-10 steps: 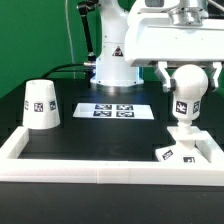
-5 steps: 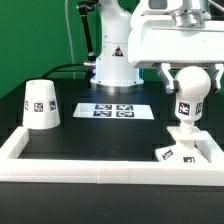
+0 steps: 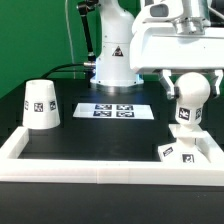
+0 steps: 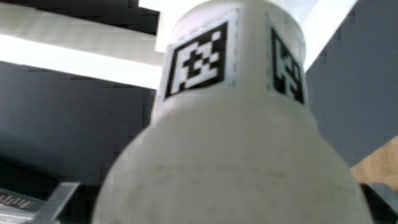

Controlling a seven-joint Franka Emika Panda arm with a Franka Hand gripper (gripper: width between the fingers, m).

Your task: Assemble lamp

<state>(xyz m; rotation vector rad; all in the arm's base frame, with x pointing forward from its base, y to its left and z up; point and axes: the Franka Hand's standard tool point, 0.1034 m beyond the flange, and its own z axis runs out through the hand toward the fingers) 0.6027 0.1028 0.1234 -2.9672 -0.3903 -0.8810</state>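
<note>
My gripper [image 3: 192, 84] is shut on the ball top of the white bulb [image 3: 188, 112] and holds it upright at the exterior view's right. The bulb's lower end is right over the flat square base [image 3: 200, 150], which lies in the front right corner; I cannot tell whether they touch. In the wrist view the bulb [image 4: 222, 130] fills the picture, its tags facing me. The tapered shade [image 3: 40, 105] stands mouth down at the exterior view's left, far from the gripper.
The marker board [image 3: 113, 110] lies at the back middle, in front of the robot's pedestal [image 3: 115, 60]. A raised white wall [image 3: 100, 165] borders the black table along the front and both sides.
My gripper has moved slightly down and to the exterior view's right with the bulb, closer to the base. The shade has not moved, but the base has shifted slightly.
</note>
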